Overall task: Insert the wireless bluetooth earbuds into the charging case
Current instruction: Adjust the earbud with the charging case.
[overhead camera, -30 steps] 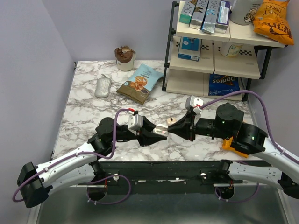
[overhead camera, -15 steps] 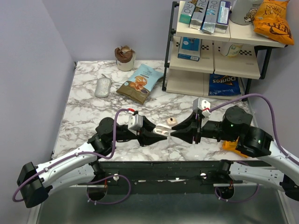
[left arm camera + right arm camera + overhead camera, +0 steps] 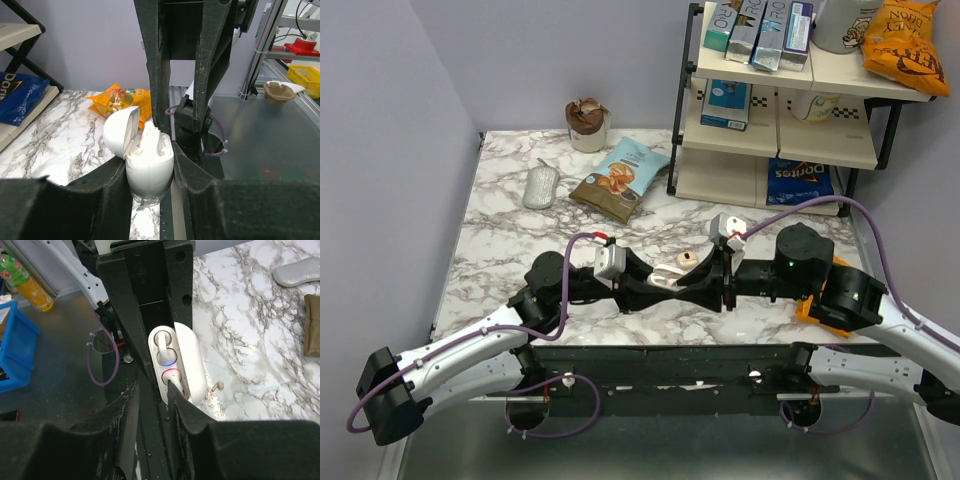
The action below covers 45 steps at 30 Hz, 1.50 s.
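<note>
from the top, the left tool [image 3: 662,284] holds the charging case [image 3: 668,272] clamped between its fingers over the front part of the desk [image 3: 520,250]. the right tool [image 3: 690,291] comes in from the case's right, its tips right at the case. a small pale ring-shaped piece [image 3: 687,259] lies on the desk just behind the case. in the left wrist view the case [image 3: 149,172] stands upright in the grip. its lid [image 3: 121,131] is swung open to the case's left, and the whitish earbuds [image 3: 151,141] stick up out of its top. the right tool's fingers [image 3: 152,60] reach in just past the case, a narrow gap between them with nothing seen in it. in the right wrist view one earbud [image 3: 162,342] sits in the case's far well. the other [image 3: 174,385] sits at the near well, beside one of the right tool's fingers [image 3: 187,425]; i cannot tell whether they touch.
</note>
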### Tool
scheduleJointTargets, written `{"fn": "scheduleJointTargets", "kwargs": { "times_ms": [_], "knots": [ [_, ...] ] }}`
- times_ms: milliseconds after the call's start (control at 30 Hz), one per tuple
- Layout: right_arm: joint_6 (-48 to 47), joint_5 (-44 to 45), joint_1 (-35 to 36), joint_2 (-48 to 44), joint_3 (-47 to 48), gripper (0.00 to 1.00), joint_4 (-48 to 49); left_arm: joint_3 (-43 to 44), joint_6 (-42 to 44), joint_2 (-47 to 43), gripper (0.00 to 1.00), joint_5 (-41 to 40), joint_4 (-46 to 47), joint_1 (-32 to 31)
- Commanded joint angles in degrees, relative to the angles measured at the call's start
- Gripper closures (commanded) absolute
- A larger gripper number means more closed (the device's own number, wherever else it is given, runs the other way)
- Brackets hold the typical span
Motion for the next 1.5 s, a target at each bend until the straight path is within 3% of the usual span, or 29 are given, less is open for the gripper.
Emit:
{"fn": "scheduleJointTargets", "kwargs": {
  "times_ms": [0, 233, 833, 1133, 1467],
  "knots": [
    [0.34, 5.62, 0.18, -0.76, 0.15, 0.60, -0.35, 0.47, -0.24, -0.72, 1.00, 0.67, 2.50, -0.25],
    [0.86, 10.20, 0.09, -2.61, -0.64, 0.58, 1.31, 0.12, -0.68, -0.81, 1.00, 1.02, 2.85, -0.25],
    [1.39, 5.71, 0.18, 0.29, -1.61, 0.60, 1.50, 0.38, -0.95, -0.72, 1.00, 0.67, 3.82, -0.34],
    [2.88, 12.92, 0.18, -6.03, -1.09, 0.44, 3.52, -0.59, -0.15, -1.25, 1.00, -0.74, 2.06, -0.34],
    [2.97, -2.08, 0.09, -2.44, 0.23, 0.54, 1.50, 2.13, -0.77, 0.16, 1.00, -0.04, 0.40, -0.34]
  ]
}}
